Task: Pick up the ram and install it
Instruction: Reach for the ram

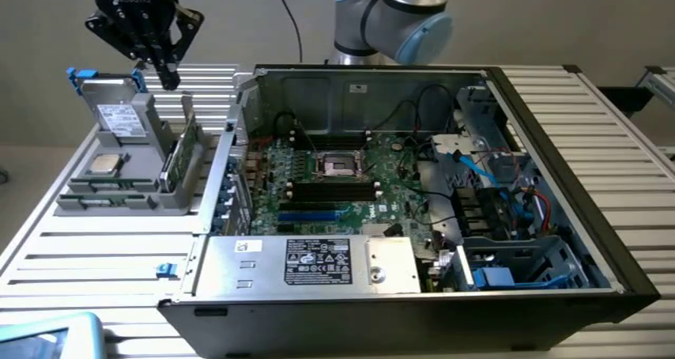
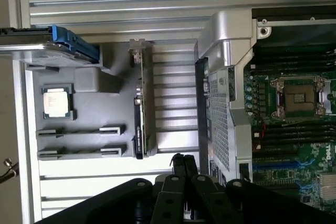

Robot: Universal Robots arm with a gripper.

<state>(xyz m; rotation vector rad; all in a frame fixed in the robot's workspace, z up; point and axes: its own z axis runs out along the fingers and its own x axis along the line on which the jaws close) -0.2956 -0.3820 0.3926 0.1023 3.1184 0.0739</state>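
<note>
The ram (image 1: 177, 158) is a thin green stick standing on edge in a slot of the grey parts holder (image 1: 111, 202), on the exterior view's left. In the wrist view the ram (image 2: 139, 121) shows edge-on, a dark narrow strip. My gripper (image 1: 167, 79) hangs near the right side of the holder, higher than the ram and apart from it. Its black fingers (image 2: 179, 167) are pressed together, shut, with nothing between them.
A grey drive with blue handles (image 1: 118, 111) stands in the holder, with a square silver processor chip (image 1: 103, 164) beside it. The open computer case (image 1: 548, 114) lies to the exterior view's right, showing the motherboard's black memory slots (image 1: 335, 190) and processor socket (image 1: 343, 165).
</note>
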